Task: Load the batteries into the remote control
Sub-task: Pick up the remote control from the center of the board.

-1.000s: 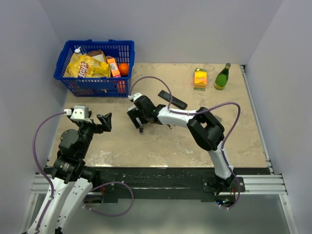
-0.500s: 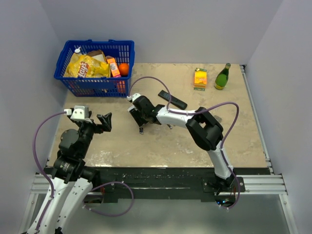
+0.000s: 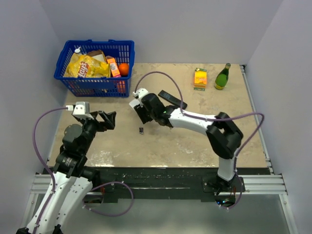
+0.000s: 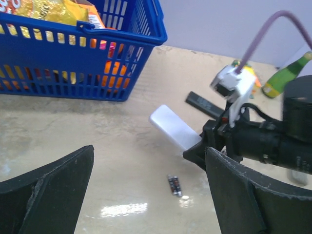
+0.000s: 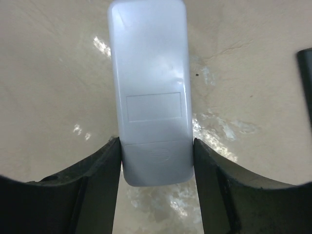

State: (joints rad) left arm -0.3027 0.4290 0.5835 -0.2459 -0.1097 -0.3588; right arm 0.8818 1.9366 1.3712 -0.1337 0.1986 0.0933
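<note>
Top external: scuffed beige table (image 3: 170, 141), pale walls (image 3: 170, 29), blue basket (image 3: 92, 87) at far left corner. Batteries (image 3: 141, 130) mid-table, near right gripper (image 5: 156, 146) clamped on white remote (image 5: 148, 92); left gripper (image 4: 149, 152) spread wide.

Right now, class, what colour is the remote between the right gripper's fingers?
The remote is plain white, clearest in the right wrist view.

Dk grey batteries (image 4: 174, 185), white remote (image 5: 148, 92), blue basket (image 3: 92, 87), grn bottle (image 3: 223, 77), beige table (image 3: 195, 139).

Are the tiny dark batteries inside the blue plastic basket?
No, the small dark grey batteries lie on the beige tabletop, out in front of the blue plastic basket.
</note>
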